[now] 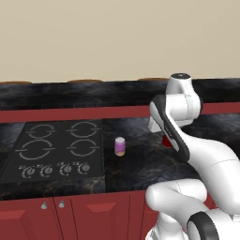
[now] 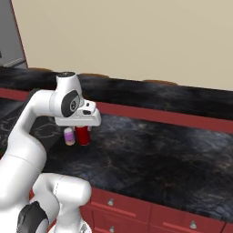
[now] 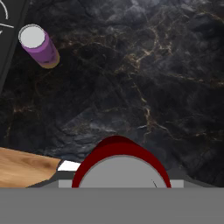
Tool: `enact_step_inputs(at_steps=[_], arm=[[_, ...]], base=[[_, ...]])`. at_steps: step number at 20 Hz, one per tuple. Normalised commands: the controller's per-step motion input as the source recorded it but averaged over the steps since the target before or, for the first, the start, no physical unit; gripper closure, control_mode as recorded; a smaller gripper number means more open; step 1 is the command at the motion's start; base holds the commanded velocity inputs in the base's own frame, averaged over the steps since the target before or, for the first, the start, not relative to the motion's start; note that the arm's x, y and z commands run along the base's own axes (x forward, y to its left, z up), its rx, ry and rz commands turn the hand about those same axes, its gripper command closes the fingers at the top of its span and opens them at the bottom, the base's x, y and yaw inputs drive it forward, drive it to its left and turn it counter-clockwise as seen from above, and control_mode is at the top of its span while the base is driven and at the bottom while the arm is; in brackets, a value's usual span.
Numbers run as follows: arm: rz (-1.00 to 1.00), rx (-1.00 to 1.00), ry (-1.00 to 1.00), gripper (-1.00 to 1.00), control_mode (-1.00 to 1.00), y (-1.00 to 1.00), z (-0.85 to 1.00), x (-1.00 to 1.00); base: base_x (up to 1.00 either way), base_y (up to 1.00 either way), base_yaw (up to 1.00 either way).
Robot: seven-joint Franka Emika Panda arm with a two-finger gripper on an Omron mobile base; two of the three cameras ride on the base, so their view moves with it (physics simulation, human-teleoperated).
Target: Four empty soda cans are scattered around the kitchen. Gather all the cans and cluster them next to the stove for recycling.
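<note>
My gripper (image 2: 82,128) points down over the black counter (image 2: 150,150), shut on a red soda can (image 2: 83,135). That can's silver top and red side fill the bottom of the hand view (image 3: 119,162), and a sliver of it peeks out behind the arm (image 1: 166,141). I cannot tell whether its base touches the counter. A purple soda can (image 1: 120,146) (image 2: 69,136) (image 3: 39,46) stands upright just right of the stove (image 1: 56,150) and a little left of the red one. The stove's edge (image 3: 6,30) shows in the hand view's top left corner.
A raised ledge with a dark red front (image 1: 70,114) runs along the back of the counter. Dark red cabinet fronts with small knobs (image 1: 61,204) lie below the front edge. The wood floor (image 3: 24,168) shows past the counter edge. A grey appliance side (image 2: 7,36) stands far left.
</note>
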Motion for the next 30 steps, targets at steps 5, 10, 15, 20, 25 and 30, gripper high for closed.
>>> enact_step_inputs(at_steps=[5,10,15,20,25,30], arm=[[-0.14,-0.03,-0.01,1.0,-1.0,0.38,-0.18,0.35],[-0.15,-0.02,0.0,1.0,-1.0,0.52,-0.32,0.3],[-0.12,0.0,-0.01,1.0,-1.0,0.31,-0.3,0.35],[-0.04,0.0,-0.01,1.0,-1.0,0.04,-0.27,0.4],[0.0,0.03,-0.05,1.0,-1.0,-0.02,-0.31,0.26],[0.06,0.05,-0.01,1.0,-1.0,-0.01,-0.24,0.17]], base=[[0.11,0.07,-0.04],[0.0,0.0,0.0],[0.0,0.0,0.0],[0.0,0.0,0.0],[0.0,0.0,0.0],[0.0,0.0,0.0]])
